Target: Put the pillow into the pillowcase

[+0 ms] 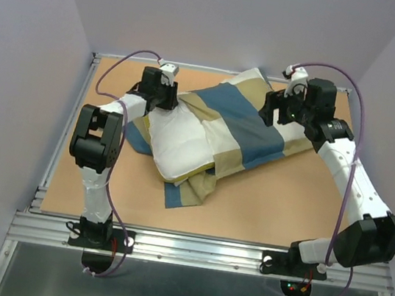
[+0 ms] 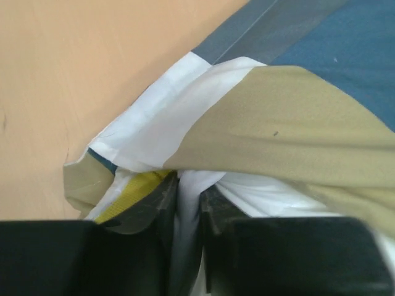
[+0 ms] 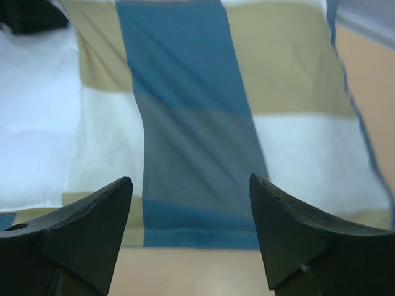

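The pillowcase [image 1: 248, 130], in blocks of blue, tan and cream, lies across the back middle of the table. The white pillow [image 1: 180, 142] lies at its left end, its right part under the cloth. My left gripper [image 1: 168, 93] is at the pillow's far left corner. In the left wrist view it [image 2: 189, 185] is partly open around a fold of white pillow cloth [image 2: 265, 194], next to the yellow edge [image 2: 139, 185], under a tan flap of the pillowcase [image 2: 290, 123]. My right gripper [image 1: 271, 114] hangs open and empty over the pillowcase's right end [image 3: 185, 92], jaws wide apart [image 3: 191, 182].
The orange-brown table [image 1: 271, 204] has metal rails along its near and left edges and purple walls on three sides. A crumpled blue and tan part of the pillowcase [image 1: 188, 187] sticks out toward the front from under the pillow.
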Controlling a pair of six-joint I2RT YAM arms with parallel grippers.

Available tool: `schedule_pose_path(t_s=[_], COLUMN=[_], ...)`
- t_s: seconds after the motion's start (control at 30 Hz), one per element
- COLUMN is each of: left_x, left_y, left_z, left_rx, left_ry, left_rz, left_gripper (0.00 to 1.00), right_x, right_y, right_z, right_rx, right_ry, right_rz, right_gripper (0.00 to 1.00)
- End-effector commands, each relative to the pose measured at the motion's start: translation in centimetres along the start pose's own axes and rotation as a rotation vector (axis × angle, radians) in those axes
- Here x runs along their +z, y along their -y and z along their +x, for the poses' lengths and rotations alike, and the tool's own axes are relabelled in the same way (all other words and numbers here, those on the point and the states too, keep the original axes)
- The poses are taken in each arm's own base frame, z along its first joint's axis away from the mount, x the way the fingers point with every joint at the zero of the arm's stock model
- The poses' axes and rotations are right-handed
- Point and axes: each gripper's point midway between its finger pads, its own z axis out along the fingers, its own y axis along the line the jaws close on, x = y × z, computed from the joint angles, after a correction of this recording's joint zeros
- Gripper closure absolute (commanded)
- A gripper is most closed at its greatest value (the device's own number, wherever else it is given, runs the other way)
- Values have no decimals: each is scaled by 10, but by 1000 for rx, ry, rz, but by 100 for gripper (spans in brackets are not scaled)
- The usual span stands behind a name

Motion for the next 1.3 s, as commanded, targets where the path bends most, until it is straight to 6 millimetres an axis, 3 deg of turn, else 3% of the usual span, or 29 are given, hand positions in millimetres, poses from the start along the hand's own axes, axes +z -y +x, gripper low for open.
schedule_pose_path(t_s=[0.0, 0.03, 0.07, 0.13, 0.17, 0.2, 0.27, 0.3, 0.33, 0.37, 0.47, 0.57, 0.63, 0.67, 0.73, 0.77, 0.87, 0.93, 1.0, 1.03, 1.07, 1.1, 1.13, 1.17, 1.23, 1.27], left_x=[-40, -51, -60, -84, -95, -103, -130, -142, -147, -163, -180, -187, -189, -192, -188, -185, -170, -155, -133, -123, -111, -105, -100, -92, -87, -86], left_y=[42, 54, 58, 58, 56, 51, 51, 58, 54, 58, 65, 104, 128, 148, 173, 183, 207, 204, 199, 185, 178, 173, 170, 168, 163, 175], left_z=[-29, -32, -38, -39, -49, -27, -9, 0, 21, 21, 53, 60, 60, 76, 82, 99, 111, 112, 139, 145, 163, 169, 175, 181, 178, 163], left_rx=[-120, -91, -51, 96, 160, 266, 469, 459, 574, 654, 812, 869, 825, 771, 769, 783, 763, 753, 737, 740, 737, 725, 716, 697, 650, 609], left_ry=[56, 60, 72, 42, 45, -48, -122, -145, -182, -160, -214, -186, -136, -145, -108, -126, -120, -129, -240, -272, -336, -360, -382, -411, -428, -400], left_rz=[223, 290, 308, 303, 291, 294, 347, 373, 379, 369, 355, 381, 404, 433, 456, 441, 408, 307, 267, 190, 164, 152, 139, 125, 116, 166], left_gripper=[39, 29, 28, 18, 16, 17, 16, 10, 1, 1, 1, 1, 1, 1, 1, 1, 1, 1, 1, 1, 1, 1, 3, 20, 42, 72], right_x=[16, 19, 27, 37, 42, 55, 73, 79, 85, 91, 110, 124, 131, 136, 142, 144, 143, 135, 123, 117, 111, 102, 88, 80, 62, 47], right_y=[-4, -8, -11, -17, -19, -20, -21, -21, -21, -20, -18, -16, -12, -7, -3, -1, 1, -3, -8, -10, -12, -18, -20, -19, -23, -21], right_z=[100, 118, 136, 160, 165, 183, 200, 204, 210, 212, 214, 201, 194, 186, 178, 167, 151, 139, 132, 128, 127, 134, 123, 124, 127, 131], right_rx=[9, 28, 47, 97, 114, 159, 208, 223, 239, 252, 309, 364, 365, 363, 354, 349, 359, 375, 406, 414, 424, 450, 447, 454, 451, 457], right_ry=[-294, -336, -389, -453, -471, -522, -567, -578, -593, -597, -599, -566, -546, -527, -505, -482, -450, -425, -414, -407, -406, -426, -398, -396, -396, -392], right_rz=[-63, -87, -115, -145, -165, -172, -191, -188, -188, -184, -173, -148, -132, -119, -98, -95, -91, -102, -112, -115, -120, -135, -142, -137, -159, -151], right_gripper=[22, 26, 28, 32, 33, 33, 35, 36, 36, 37, 39, 41, 42, 42, 42, 42, 42, 42, 41, 39, 37, 34, 31, 25, 23, 22])
